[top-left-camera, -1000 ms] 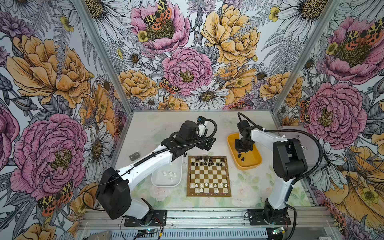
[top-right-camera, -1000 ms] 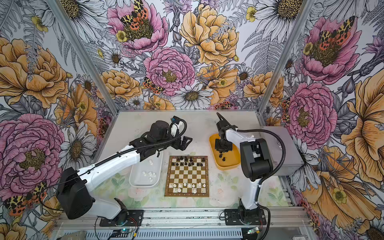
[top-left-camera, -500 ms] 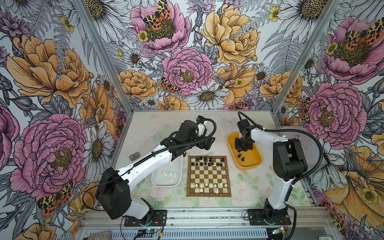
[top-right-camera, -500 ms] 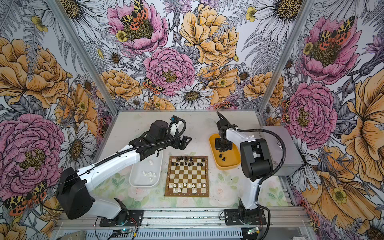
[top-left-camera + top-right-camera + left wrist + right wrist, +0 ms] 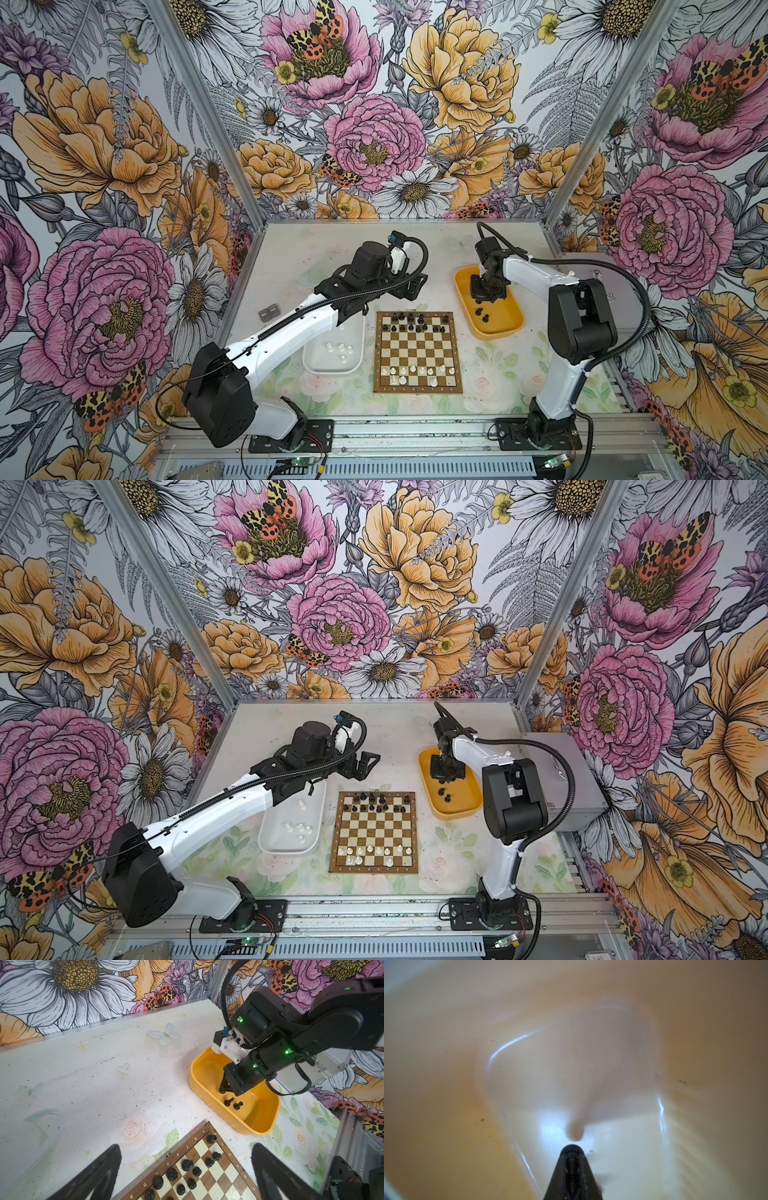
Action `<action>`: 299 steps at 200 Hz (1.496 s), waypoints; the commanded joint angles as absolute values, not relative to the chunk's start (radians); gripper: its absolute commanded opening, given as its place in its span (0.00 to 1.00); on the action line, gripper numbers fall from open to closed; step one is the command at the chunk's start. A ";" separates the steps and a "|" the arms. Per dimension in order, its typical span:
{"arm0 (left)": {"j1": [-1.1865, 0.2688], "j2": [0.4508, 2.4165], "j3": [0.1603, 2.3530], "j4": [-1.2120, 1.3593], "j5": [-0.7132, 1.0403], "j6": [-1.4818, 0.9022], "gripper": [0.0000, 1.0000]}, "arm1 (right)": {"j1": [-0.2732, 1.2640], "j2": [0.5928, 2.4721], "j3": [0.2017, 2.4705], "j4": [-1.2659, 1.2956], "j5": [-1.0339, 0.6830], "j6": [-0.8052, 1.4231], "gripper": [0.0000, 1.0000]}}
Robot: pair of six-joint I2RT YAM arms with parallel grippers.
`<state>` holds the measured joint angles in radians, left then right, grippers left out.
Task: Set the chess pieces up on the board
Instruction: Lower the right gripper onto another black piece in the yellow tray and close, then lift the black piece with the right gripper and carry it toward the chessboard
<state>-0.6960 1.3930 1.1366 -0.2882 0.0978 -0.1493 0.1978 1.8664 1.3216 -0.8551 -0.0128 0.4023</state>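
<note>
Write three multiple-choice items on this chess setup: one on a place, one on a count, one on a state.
1. Where is the right end effector?
A) above the board
B) down in the yellow tray
C) in the white tray

2. How many black pieces lie loose in the yellow tray, clear of that end effector?
A) none
B) two
C) six

3. How does the left end effector stand?
A) wide open
B) shut
C) out of every view

Key:
1 B, its tips sit inside the tray's walls.
2 B, two lie close together on the tray floor.
3 A, its fingers stand far apart in the left wrist view.
</note>
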 commanded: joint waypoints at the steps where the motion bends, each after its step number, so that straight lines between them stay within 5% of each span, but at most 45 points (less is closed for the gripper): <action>1: -0.689 1.361 1.117 -0.279 0.083 -0.150 0.99 | 0.204 1.857 1.334 -0.859 -0.006 0.396 0.10; 299: -0.641 1.222 1.004 -0.291 -0.011 -0.173 0.99 | 0.411 1.798 1.658 -1.094 -0.036 0.420 0.09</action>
<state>-0.6556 1.2579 1.0233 -0.2882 0.0143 -0.1585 0.3882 1.8008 1.6356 -1.0882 -0.0307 0.4007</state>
